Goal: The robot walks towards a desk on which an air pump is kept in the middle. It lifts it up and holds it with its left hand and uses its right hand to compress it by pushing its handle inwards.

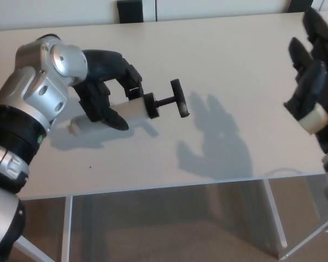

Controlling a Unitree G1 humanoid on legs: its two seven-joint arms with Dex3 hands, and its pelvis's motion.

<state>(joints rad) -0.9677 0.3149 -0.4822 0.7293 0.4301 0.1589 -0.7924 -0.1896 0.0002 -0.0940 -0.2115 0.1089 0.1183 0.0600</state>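
Air pump (132,108) gripped in left hand (105,90) fingers (112,117); right hand (317,82) apart.

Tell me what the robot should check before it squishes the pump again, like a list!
1. Left hand is holding the air pump by its white body: ok.
2. The pump is up off the desk: ok, its shadow lies apart from it below.
3. The handle is pulled out, rod showing, ready to be pushed: ok.
4. Right hand is on the handle: not ok, it is far off to the side, open, touching nothing.
5. The way between right hand and handle is free: ok, nothing lies between them.
6. The grip is tight enough to take a push: cannot tell.
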